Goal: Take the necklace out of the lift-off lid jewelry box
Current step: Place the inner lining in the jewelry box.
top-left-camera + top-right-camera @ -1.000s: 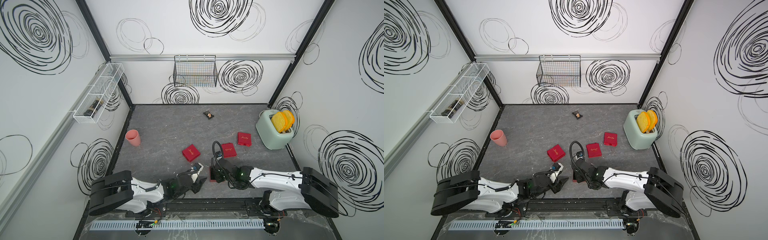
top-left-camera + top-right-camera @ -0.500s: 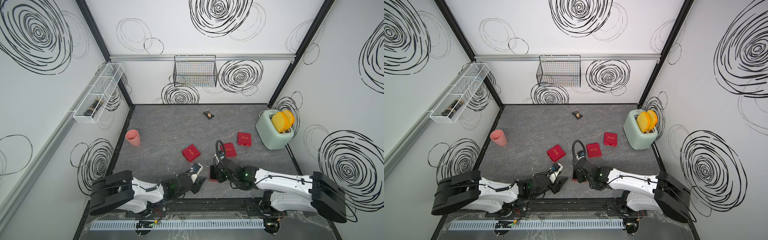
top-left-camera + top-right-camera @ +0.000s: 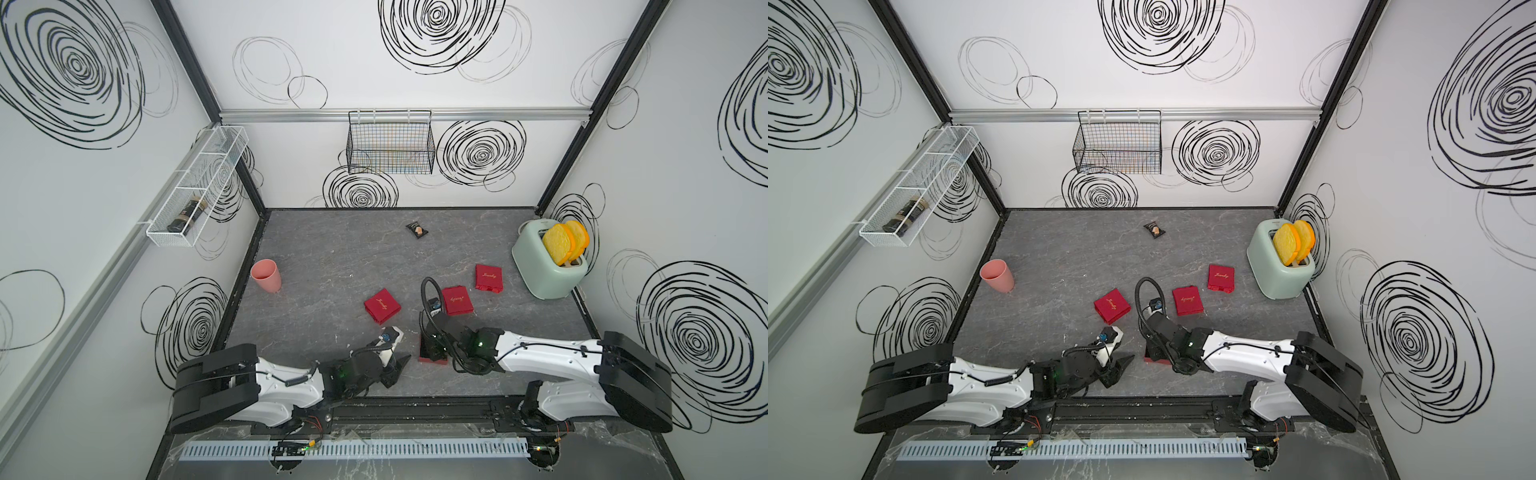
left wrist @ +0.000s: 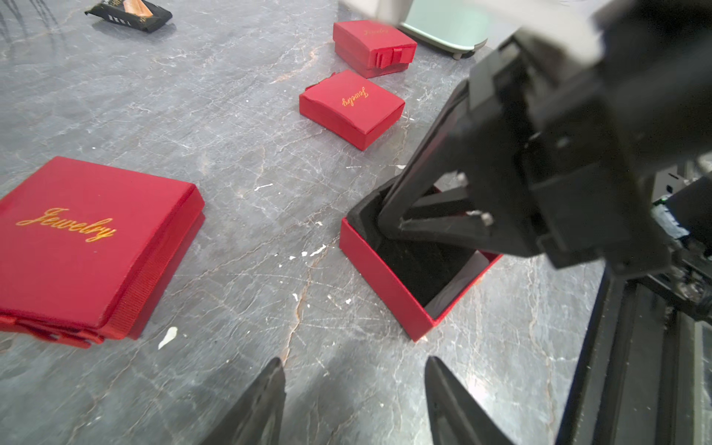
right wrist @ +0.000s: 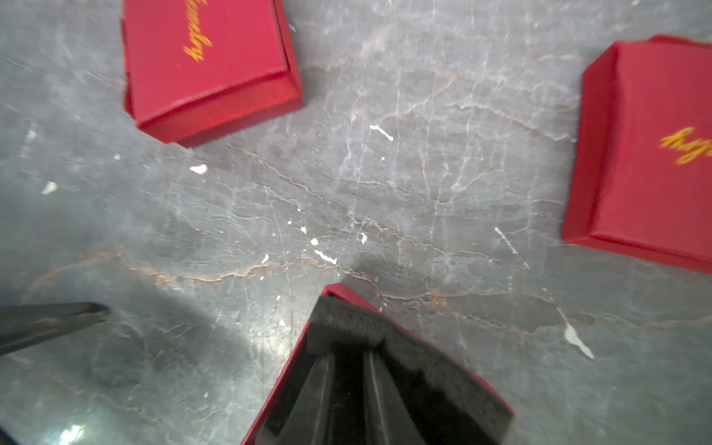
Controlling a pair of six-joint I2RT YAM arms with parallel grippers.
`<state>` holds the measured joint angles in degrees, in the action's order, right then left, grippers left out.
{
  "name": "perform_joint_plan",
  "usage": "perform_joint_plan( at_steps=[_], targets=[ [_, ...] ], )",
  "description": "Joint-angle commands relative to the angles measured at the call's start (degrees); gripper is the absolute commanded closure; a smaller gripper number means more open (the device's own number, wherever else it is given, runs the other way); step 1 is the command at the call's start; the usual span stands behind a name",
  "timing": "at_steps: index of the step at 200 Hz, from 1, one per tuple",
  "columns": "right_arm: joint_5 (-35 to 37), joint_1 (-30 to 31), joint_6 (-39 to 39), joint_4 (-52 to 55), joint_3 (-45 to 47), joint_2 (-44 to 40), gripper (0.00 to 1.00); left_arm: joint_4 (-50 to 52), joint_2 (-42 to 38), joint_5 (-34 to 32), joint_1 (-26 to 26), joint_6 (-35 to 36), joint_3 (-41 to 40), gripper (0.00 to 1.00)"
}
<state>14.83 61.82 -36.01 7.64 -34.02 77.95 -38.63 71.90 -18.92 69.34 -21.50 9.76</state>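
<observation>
Near the middle of the surface's point(image 3: 332, 257) front edge sits the open red box base point(image 4: 385, 285), its black lining exposed. The right end effector point(image 4: 387, 227) reaches down into it, narrowed so the tips meet at a corner of the lining. The necklace is too fine to make out, so whether it is pinched cannot be told. The left end effector point(image 4: 354, 385) hovers just beside the box, spread wide, holding nothing. A closed red box point(image 3: 382, 306) lies farther back

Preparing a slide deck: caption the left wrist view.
Right claw inside the open, black-lined red box; left claw open alongside.
</observation>
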Motion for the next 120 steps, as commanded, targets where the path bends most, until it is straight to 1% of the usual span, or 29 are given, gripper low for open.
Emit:
perform_joint_plan(
  at_steps=[1,44,86,103,120],
  targets=[
    [0.93,-0.13,-1.38,0.99,-1.45,2.39,0.80,0.00,-1.14,-1.73,0.29,-0.73,-0.57,0.39],
    [-2.34,-0.12,-2.05,-0.15,0.99,2.10,0.80,0.12,-1.62,-2.34,0.43,-0.83,-1.05,0.39],
    [-9.78,0.05,2.06,0.06,1.94,-1.98,0.79,0.09,-1.76,-2.87,0.40,-0.89,-1.11,0.39],
    [-9.95,0.05,3.24,2.11,1.38,-4.45,0.78,-0.01,-1.71,-3.29,0.44,-1.13,-1.14,0.39],
    [-8.96,-0.12,4.10,4.61,0.55,-7.49,0.74,0.41,-1.74,-4.21,0.42,-1.68,-0.93,0.39]
  ],
)
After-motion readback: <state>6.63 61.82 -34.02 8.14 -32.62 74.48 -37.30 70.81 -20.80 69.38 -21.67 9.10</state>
